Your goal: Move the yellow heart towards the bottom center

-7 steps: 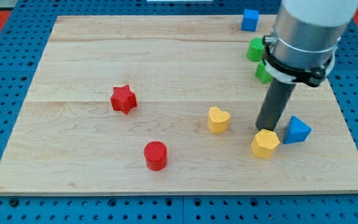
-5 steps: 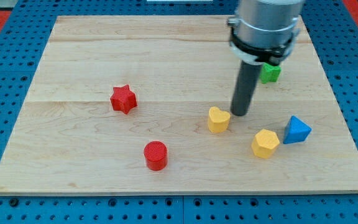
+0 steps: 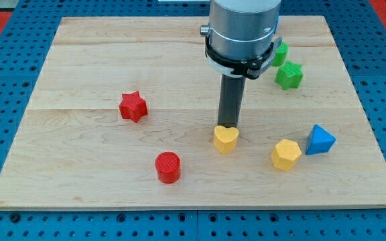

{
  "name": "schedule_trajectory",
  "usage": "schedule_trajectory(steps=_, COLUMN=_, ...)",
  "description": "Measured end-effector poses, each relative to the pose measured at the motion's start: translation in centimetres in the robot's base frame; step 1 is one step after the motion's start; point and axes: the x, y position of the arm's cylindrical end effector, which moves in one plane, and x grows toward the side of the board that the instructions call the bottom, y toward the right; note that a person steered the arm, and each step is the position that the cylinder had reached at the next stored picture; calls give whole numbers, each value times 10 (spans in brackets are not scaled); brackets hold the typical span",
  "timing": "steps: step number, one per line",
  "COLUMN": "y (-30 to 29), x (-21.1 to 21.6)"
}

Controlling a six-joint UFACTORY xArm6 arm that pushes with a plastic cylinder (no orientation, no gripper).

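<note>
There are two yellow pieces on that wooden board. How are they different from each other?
The yellow heart has a notched, lobed top; the yellow hexagon-like block has flat facets. The heart sits right below my tip, seemingly touching it; the hexagon block lies apart, toward the view's right beside the blue triangle. The heart lies nearer the board's middle. Both share colour and similar size.

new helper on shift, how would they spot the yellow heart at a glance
On the wooden board, find the dark rod near the middle; my tip sits at the top edge of the yellow heart. The yellow hexagonal block to the view's right is faceted, not lobed.
</note>
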Motion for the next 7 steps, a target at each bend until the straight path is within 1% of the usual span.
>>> schedule_trajectory(steps=2, y=-2, x=4)
schedule_trajectory(steps=3, y=-24, x=9)
schedule_trajectory(steps=4, y=-27, x=10)
schedule_trajectory(steps=5, y=-9, x=21)
schedule_trajectory(steps=6, y=16, x=40)
schedule_trajectory(steps=7, y=46, x=49)
